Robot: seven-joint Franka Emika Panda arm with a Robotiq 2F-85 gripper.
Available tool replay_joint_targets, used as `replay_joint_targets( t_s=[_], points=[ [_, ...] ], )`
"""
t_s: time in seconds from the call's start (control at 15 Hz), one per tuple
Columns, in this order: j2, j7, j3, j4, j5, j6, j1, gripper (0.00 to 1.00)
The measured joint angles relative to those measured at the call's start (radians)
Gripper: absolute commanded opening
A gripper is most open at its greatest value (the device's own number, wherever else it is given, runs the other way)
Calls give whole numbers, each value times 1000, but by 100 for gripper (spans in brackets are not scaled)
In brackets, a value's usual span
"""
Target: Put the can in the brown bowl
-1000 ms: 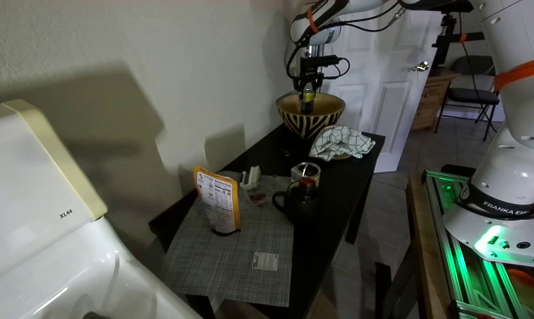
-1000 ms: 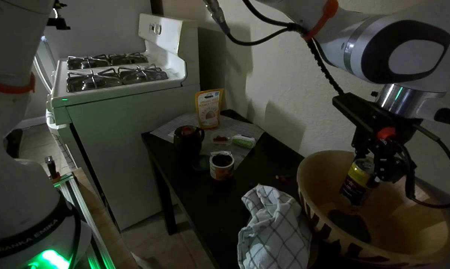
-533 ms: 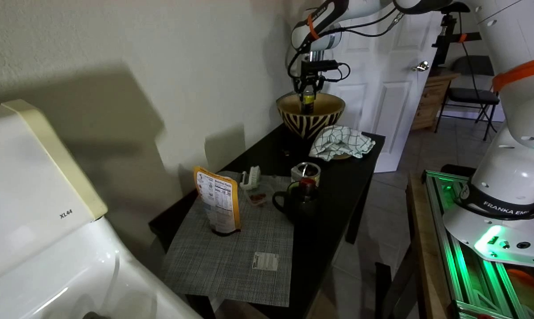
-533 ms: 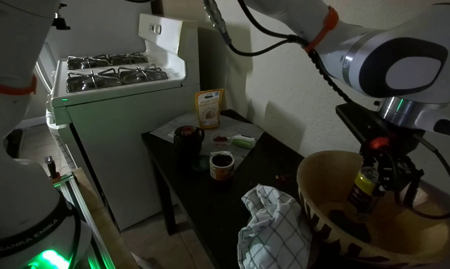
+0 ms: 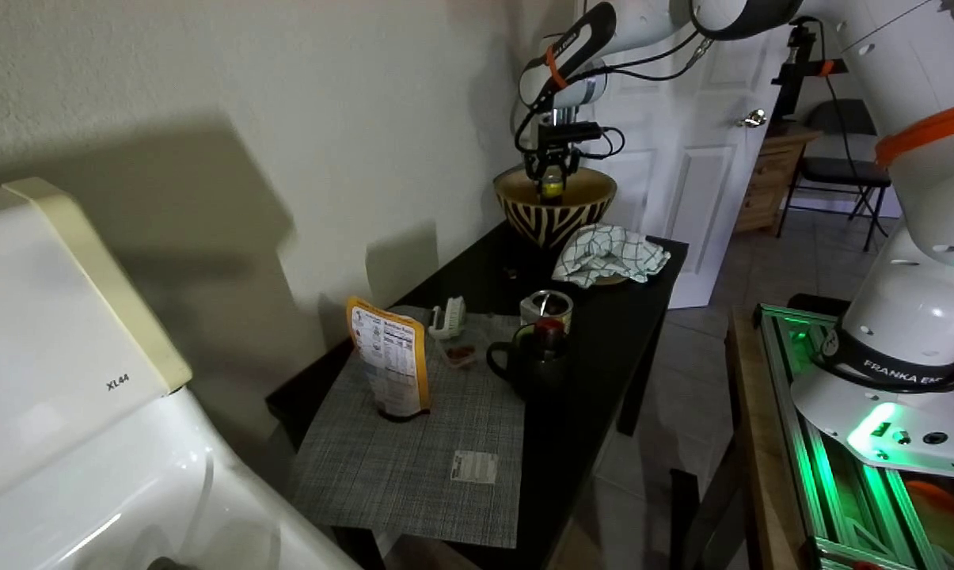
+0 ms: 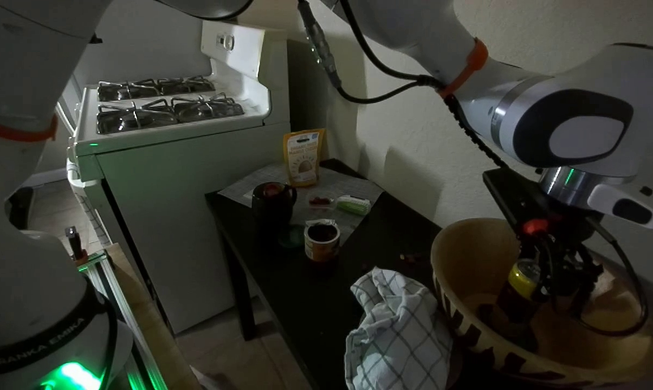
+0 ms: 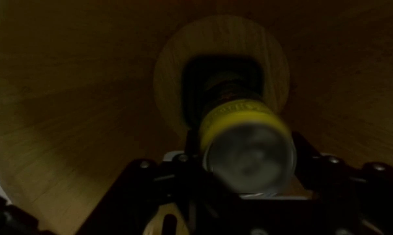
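The can [image 6: 523, 277] has a silver top, a yellow upper band and a dark lower label. It is inside the brown bowl [image 6: 470, 249], tilted slightly; whether it touches the bottom I cannot tell. The bowl has a tan inside and dark zebra stripes outside, and also shows in an exterior view [image 5: 516, 214]. My gripper [image 6: 536, 273] is down inside the bowl with its fingers on both sides of the can's top. In the wrist view the can [image 7: 248, 153] sits between the fingers, which are starting to open. A dark squarish object [image 7: 191, 85] lies on the bowl's bottom beneath the can.
A checked cloth [image 6: 399, 330] lies beside the bowl on the dark table [image 6: 380, 238]. An open tub [image 6: 322, 244], a dark mug [image 6: 272, 203], a brush [image 6: 354, 205] and an orange pouch [image 6: 303, 157] stand farther along. A wall runs close behind the bowl.
My gripper has moved down into the bowl, carrying the can lower. The fingers stay around the can. The bowl and the table objects have not moved.
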Motion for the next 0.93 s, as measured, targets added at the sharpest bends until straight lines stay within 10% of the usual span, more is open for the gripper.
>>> replay_joint_targets(
  t_s=[0.4,0.93],
  points=[
    [-69,-36,-1,-9,0,-1,-2,100],
    [-432,-421,50,-266,9,-142,10,100]
  ],
)
